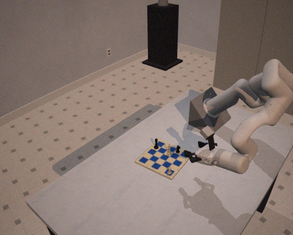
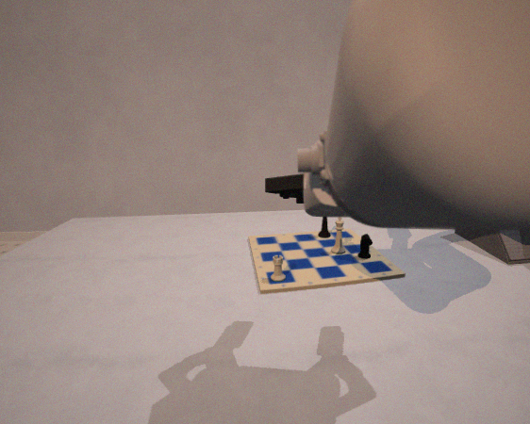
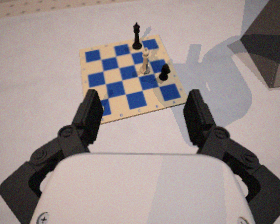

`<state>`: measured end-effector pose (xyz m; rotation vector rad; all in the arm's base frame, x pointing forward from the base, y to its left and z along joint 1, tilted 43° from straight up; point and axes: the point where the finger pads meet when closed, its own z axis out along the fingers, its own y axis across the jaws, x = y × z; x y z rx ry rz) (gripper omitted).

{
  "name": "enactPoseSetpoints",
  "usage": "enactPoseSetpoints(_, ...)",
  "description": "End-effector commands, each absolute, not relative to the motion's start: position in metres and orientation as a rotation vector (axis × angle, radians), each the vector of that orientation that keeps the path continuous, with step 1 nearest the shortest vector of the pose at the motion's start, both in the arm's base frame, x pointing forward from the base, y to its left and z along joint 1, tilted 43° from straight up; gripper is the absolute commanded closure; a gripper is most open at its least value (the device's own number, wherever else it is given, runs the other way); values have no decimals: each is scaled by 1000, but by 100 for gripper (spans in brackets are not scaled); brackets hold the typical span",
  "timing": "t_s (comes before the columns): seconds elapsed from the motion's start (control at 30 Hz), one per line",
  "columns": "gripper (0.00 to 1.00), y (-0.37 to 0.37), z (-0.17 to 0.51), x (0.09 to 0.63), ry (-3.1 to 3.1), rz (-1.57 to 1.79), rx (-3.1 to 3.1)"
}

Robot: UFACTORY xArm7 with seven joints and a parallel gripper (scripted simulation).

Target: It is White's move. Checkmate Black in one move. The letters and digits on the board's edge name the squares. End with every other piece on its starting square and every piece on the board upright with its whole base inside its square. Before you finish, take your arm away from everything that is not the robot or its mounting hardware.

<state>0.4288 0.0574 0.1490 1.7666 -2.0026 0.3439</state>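
Observation:
A small blue and cream chessboard (image 1: 150,167) (image 2: 312,285) (image 3: 84,70) lies on the grey table (image 1: 107,188). A black king (image 1: 156,143) (image 2: 324,227) (image 3: 136,36) stands on the far row, one square in from the corner. A white king (image 1: 169,150) (image 2: 339,236) (image 3: 146,61) stands near it, and a black knight (image 1: 178,149) (image 2: 365,246) (image 3: 164,72) beside that. A white rook (image 1: 169,171) (image 2: 277,269) stands on the near corner square; in the wrist view a finger hides it. My gripper (image 1: 192,148) (image 3: 142,100) is open and empty, raised well above the table short of the board's edge, pointing over the board.
A brown wedge-shaped block (image 1: 198,115) (image 3: 271,45) stands on the table behind the gripper, under the arm. The arm fills the right of the exterior view. A black pedestal (image 1: 162,34) stands on the floor far back.

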Motion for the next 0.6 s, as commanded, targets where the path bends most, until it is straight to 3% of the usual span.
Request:
enactPoseSetpoints(0.0, 0, 50, 126, 419, -2141, -2, 1704)
enactPoseSetpoints(0.57, 0, 34, 106, 454, -2655, -818, 1439)
